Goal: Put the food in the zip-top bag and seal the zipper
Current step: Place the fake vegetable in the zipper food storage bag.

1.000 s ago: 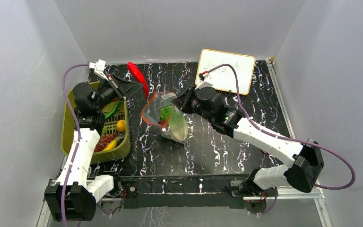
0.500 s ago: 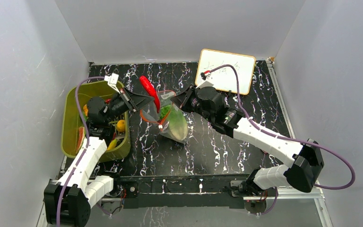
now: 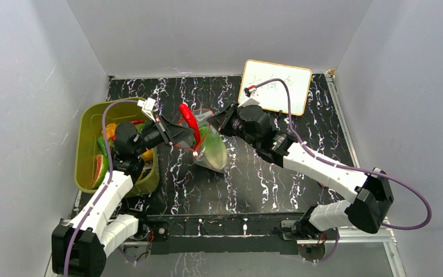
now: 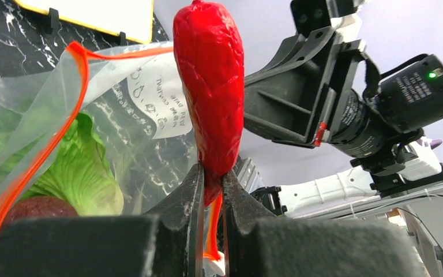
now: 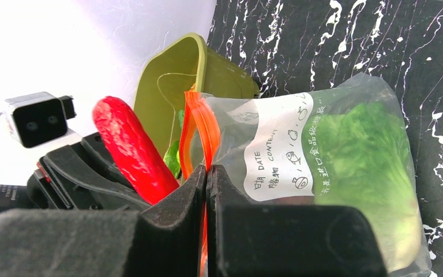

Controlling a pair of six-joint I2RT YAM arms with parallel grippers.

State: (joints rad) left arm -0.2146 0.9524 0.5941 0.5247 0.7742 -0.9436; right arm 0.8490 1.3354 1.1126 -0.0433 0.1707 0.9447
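The clear zip-top bag [image 3: 212, 153] lies mid-table with pale green cabbage [image 5: 363, 156] inside. My right gripper [image 5: 206, 173] is shut on the red-orange zipper [image 5: 199, 130] and holds the mouth up and open toward the left. My left gripper [image 4: 210, 184] is shut on the lower tip of a red chili pepper [image 4: 210, 86], which stands upright. In the top view the pepper [image 3: 188, 118] hangs right at the bag's mouth, between both grippers. A dark reddish piece [image 4: 34, 208] also shows inside the bag. More food [image 3: 99, 168] lies in the basket.
The olive-green basket [image 3: 83, 156] stands at the left, close behind my left arm. A small whiteboard [image 3: 277, 86] leans at the back right. The right arm stretches diagonally across the black marbled tabletop [image 3: 254, 184].
My left arm has swung right from above the basket, carrying the red pepper down to the bag's mouth. The right gripper and the bag have barely moved.
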